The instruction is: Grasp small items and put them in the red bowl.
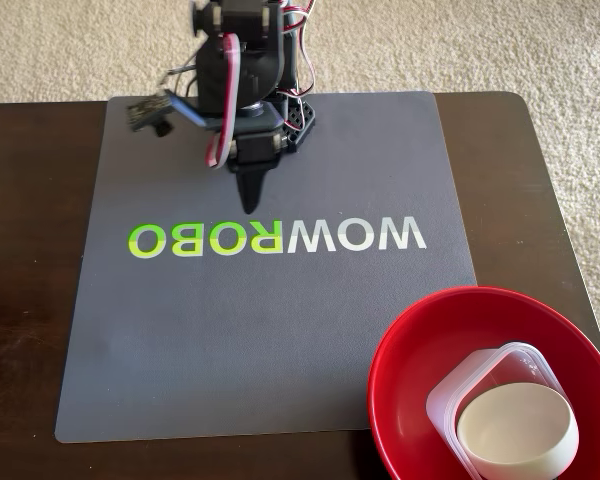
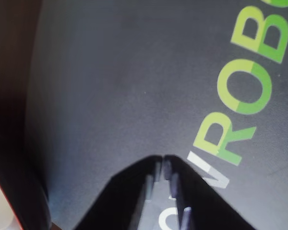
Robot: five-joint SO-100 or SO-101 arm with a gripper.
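The red bowl (image 1: 410, 360) sits at the lower right of the fixed view, overlapping the near right corner of the grey mat (image 1: 270, 340) and partly resting on the dark wooden surface (image 1: 30, 300). Inside it lies a clear square plastic tub (image 1: 480, 375), and nested in that tub is a small white round bowl (image 1: 520, 425), both toward the bowl's right half and cut off by the frame's lower edge. The mat bears the lettering WOWROBO (image 1: 275, 238) in white and yellow-green, read upside down from this camera. At the mat's far edge stands the black arm (image 1: 245, 70), folded down with its pincer (image 1: 252, 190) pointing at the mat just above the lettering, well apart from the red bowl. In the wrist view the pincer (image 2: 162, 160) has its two tips pressed together with nothing between them, hanging over bare mat beside the letters. Beige carpet (image 1: 500, 45) lies beyond the surface.
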